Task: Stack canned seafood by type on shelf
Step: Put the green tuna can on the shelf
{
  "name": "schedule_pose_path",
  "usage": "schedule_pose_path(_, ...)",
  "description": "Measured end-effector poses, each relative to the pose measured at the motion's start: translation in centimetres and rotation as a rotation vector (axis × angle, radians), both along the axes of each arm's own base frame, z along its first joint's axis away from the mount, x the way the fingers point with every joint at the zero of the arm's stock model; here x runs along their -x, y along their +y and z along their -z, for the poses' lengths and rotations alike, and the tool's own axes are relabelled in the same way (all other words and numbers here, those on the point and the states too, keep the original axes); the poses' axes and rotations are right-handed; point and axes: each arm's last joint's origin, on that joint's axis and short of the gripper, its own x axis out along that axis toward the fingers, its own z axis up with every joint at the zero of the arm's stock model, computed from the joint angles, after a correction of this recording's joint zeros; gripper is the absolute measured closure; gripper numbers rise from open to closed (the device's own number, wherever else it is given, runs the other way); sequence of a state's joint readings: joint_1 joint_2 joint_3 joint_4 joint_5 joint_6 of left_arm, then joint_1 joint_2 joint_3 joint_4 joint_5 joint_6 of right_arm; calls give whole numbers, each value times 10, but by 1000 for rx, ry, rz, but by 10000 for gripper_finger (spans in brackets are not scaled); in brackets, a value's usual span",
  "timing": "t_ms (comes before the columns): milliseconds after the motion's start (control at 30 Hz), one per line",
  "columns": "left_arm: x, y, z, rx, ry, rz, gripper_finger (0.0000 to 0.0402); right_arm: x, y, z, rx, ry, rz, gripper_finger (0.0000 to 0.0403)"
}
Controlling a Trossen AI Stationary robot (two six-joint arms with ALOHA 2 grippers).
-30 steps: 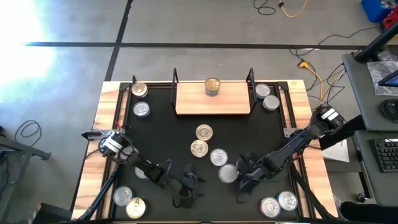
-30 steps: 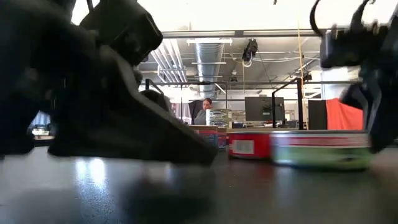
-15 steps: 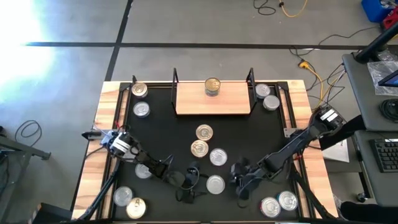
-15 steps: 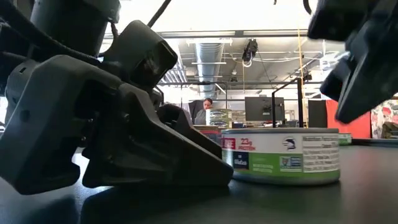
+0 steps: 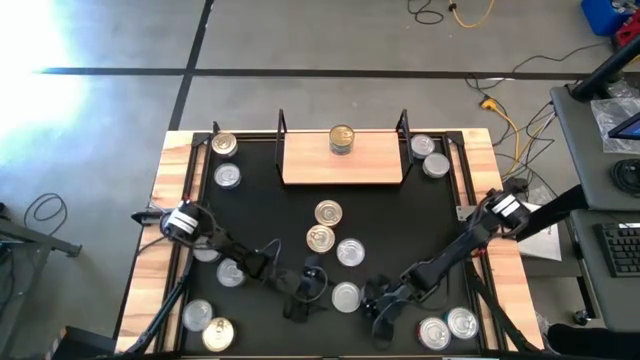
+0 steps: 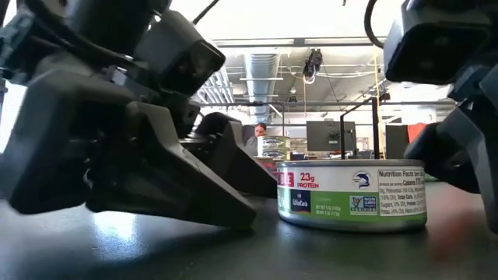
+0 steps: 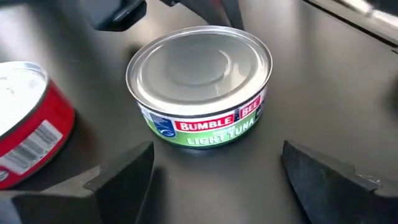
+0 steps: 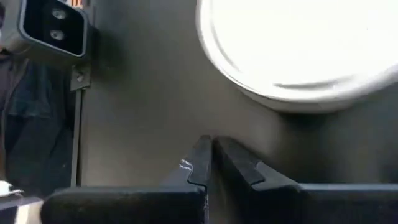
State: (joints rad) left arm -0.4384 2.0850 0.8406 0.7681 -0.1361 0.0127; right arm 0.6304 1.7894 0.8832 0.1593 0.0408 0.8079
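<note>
Black tabletop (image 5: 260, 195) at the near edge: the left gripper (image 7: 211, 171) stands spread before a green-labelled tin (image 7: 200, 87), nothing held. The right gripper (image 8: 211, 158), clenched empty, sits just right of it (crowding risks a knock). Farther off, the shelf (image 5: 342, 160) holds a gold-topped stack of tins.

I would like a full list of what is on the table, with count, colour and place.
Table: one, black with wooden edges.
Shelf: one, light wood, back centre.
Shelf tins: at least two, stacked, gold lid on top, on the shelf.
Green-label tin: one, silver lid, front centre.
Other tins: about thirteen, silver or gold lids, scattered on the table.
Left pincer: open, beside the green-label tin.
Right pincer: shut, at that tin's other side.
</note>
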Motion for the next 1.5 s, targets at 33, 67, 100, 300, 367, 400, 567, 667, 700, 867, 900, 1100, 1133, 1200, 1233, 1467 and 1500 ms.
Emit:
schedule_pose_path(33,-2,4,0,3,2,21,63,-2,1,-2,10,-16,-7,385)
schedule_pose_path(67,-3,7,0,6,4,39,63,-3,2,-4,16,-31,-13,385)
schedule_pose_path(100,-5,10,-1,7,4,52,63,-5,3,-6,25,-46,-18,385)
schedule_pose_path(300,-13,14,-3,-23,-22,83,63,-8,-1,-7,105,-83,13,385)
schedule_pose_path(367,-16,13,-5,-20,-32,92,63,-8,-5,-5,142,-61,34,385)
schedule_pose_path(400,-17,13,-6,-24,-35,93,63,-8,-7,-4,155,-51,41,385)
schedule_pose_path(567,-24,16,-10,-34,-28,81,56,-9,-15,-2,195,-24,62,385)
schedule_pose_path(667,-26,19,-10,-28,-27,88,49,-11,-19,-2,209,-20,60,385)
schedule_pose_path(700,-26,19,-10,-26,-27,91,47,-11,-21,-2,213,-15,62,385)
schedule_pose_path(867,-26,19,-9,-17,-1,104,35,-10,-24,-1,232,13,66,385)
schedule_pose_path(900,-25,19,-9,-13,5,104,32,-10,-24,-2,233,14,66,385)
schedule_pose_path(1100,-29,27,-9,3,4,99,18,-8,-27,-5,242,16,73,385)
schedule_pose_path(1133,-29,28,-9,1,3,97,16,-8,-27,-6,245,14,77,385)
schedule_pose_path(1200,-30,32,-9,-12,-2,95,15,-8,-28,-7,252,13,83,385)
schedule_pose_path(1233,-31,34,-9,-24,-5,96,14,-7,-29,-8,256,17,84,385)
schedule_pose_path(1467,-31,47,-16,-137,37,79,14,-1,-33,-7,242,118,150,385)
schedule_pose_path(1500,-30,48,-19,-144,46,77,14,-1,-33,-7,239,125,153,385)
